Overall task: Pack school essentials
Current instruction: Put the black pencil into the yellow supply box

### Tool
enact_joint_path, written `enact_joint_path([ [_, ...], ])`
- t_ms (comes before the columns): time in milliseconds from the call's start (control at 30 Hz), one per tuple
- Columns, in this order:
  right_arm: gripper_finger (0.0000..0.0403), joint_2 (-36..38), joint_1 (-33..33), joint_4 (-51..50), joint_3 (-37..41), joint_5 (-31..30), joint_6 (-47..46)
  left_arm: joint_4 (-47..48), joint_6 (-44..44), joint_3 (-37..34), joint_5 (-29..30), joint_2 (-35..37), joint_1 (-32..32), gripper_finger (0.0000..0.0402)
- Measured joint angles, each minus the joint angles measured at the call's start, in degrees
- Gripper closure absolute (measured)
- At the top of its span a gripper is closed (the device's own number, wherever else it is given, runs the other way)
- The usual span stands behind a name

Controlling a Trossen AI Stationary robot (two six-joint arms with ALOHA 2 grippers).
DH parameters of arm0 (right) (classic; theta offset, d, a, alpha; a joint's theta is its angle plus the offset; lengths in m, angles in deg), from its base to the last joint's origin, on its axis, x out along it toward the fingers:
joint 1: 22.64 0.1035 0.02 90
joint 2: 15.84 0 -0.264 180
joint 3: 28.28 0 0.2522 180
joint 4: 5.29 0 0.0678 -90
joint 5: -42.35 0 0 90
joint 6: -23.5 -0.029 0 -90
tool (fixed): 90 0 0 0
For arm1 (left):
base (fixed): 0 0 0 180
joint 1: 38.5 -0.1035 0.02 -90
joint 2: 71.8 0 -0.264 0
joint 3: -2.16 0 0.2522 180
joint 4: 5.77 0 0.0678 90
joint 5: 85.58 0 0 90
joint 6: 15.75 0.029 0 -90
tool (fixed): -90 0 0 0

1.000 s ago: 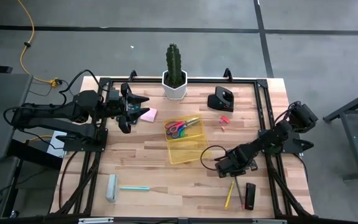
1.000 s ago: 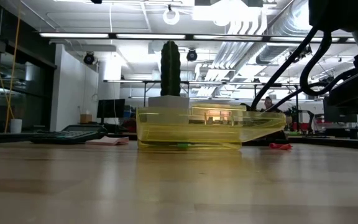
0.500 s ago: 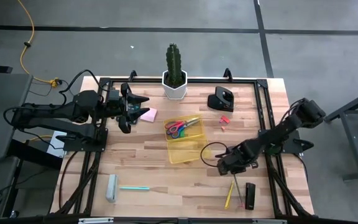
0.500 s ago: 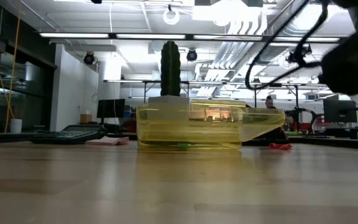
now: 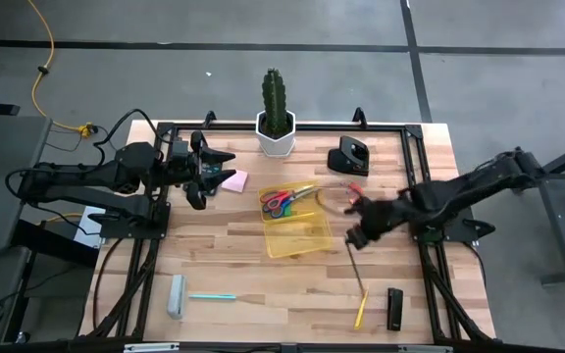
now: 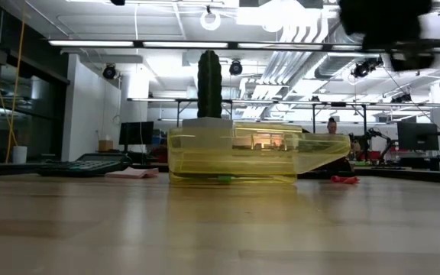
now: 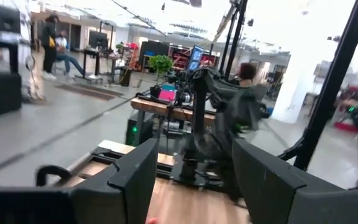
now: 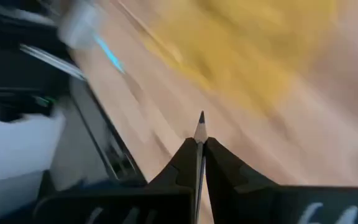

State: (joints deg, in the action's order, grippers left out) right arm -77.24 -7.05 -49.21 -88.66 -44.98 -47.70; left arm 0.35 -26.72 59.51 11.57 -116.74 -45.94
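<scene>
**Pencil held by one end, close to the tray**

The main risk now is that the brown pencil (image 5: 355, 263) slips or turns in the grip. The right gripper (image 5: 353, 235) is closed on it near one end only, so most of the pencil hangs free below the fingers, and a fast swing of the arm could make it pivot or drop on the table. A second risk is at the yellow tray (image 5: 294, 224): if the long free end comes in too low, it may hit the tray's rim and push the tray (it looks light), or the pencil may land half over the edge instead of inside.

In the high view the right gripper is just right of the centre of the frame, beside the right edge of the tray but not above it. The pencil runs from the fingers down toward the lower part of the frame, where a yellow pencil (image 5: 361, 311) lies on the wood. In the right wrist view the sharpened tip (image 8: 201, 116) stands out between the two closed fingers (image 8: 225, 163), with the yellow tray blurred in the upper right.

The left gripper (image 5: 202, 171) waits at the upper left of the table with its fingers apart, holding nothing, near the pink note pad (image 5: 233, 181).
</scene>
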Motion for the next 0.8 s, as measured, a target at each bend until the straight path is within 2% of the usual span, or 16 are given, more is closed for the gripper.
enact_joint_path([
  [233, 0.0403, -0.5, -13.1, 22.3, -0.6, -0.9, 26.2, 0.0, -6.9, 0.0, -0.9, 0.1, 0.0, 0.0204],
  [300, 0.0403, -2.1, -16.5, 24.9, -2.8, 0.2, 31.5, 0.0, -7.1, 0.0, -0.9, 0.0, 0.0, 0.0204],
  [533, 0.0403, -9.6, -23.4, 20.3, -17.3, 5.1, 48.8, 0.7, -9.4, 1.5, -0.7, -1.6, 0.0, 0.0204],
  [667, 0.0403, -13.6, -25.0, 17.3, -24.3, 7.4, 56.2, 2.4, -3.9, 5.5, -0.6, -4.1, 0.0, 0.0204],
  [800, 0.0403, -16.0, -25.9, 15.6, -27.9, 8.6, 59.4, 5.5, 0.6, 8.9, 0.1, -6.4, 0.0, 0.0204],
])
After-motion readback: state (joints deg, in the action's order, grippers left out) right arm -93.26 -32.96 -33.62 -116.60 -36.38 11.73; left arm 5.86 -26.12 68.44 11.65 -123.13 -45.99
